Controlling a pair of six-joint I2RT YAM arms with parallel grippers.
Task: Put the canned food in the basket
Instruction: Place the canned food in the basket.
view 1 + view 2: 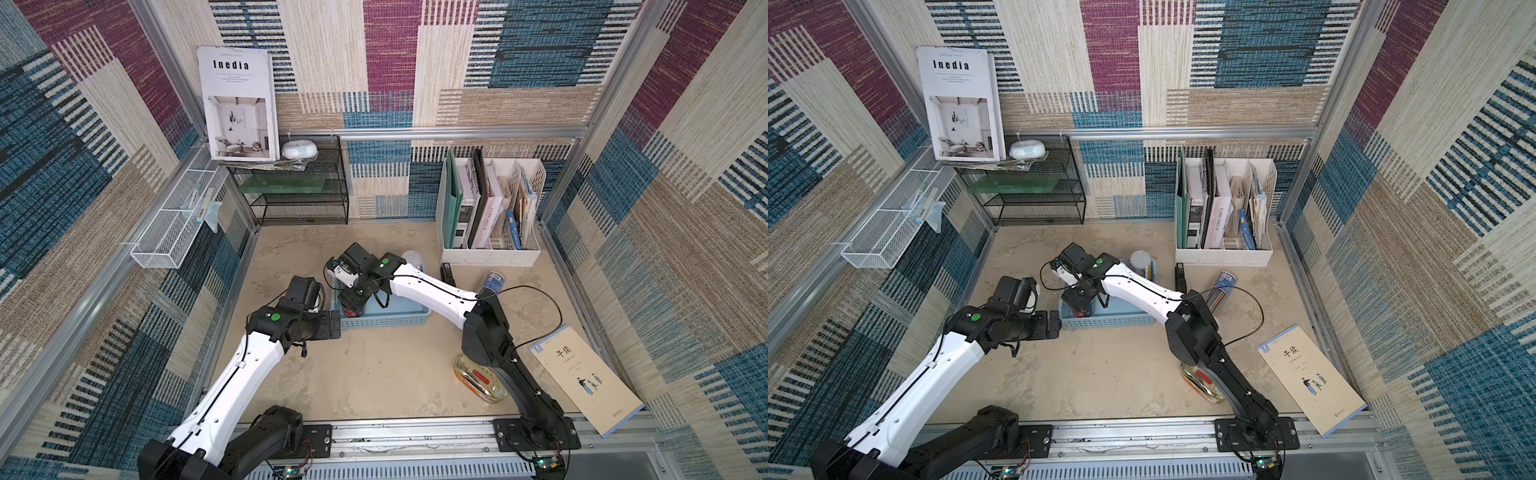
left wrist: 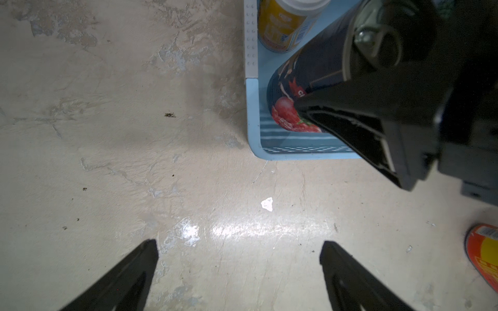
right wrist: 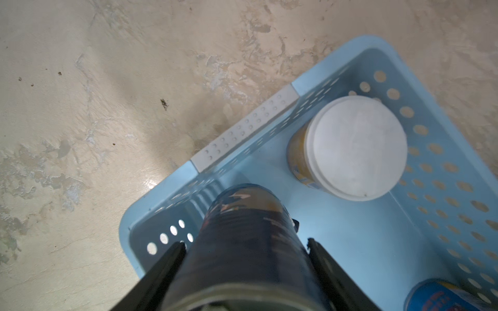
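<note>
Upright can (image 3: 355,145) in basket (image 3: 382,43); oval tin (image 1: 480,376) on table (image 1: 374,374), outside.

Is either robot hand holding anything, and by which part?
The right hand grips a dark printed can by its round sides; the left hand is empty.

Dark can (image 3: 242,237) in basket (image 3: 444,167) (2 more); tin (image 1: 478,380) outside

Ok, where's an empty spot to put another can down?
Inside the basket, the floor is bare between the white-lidded can, the dark can and the blue can. Its left end is crowded. The table in front is bare up to the gold tin.
</note>
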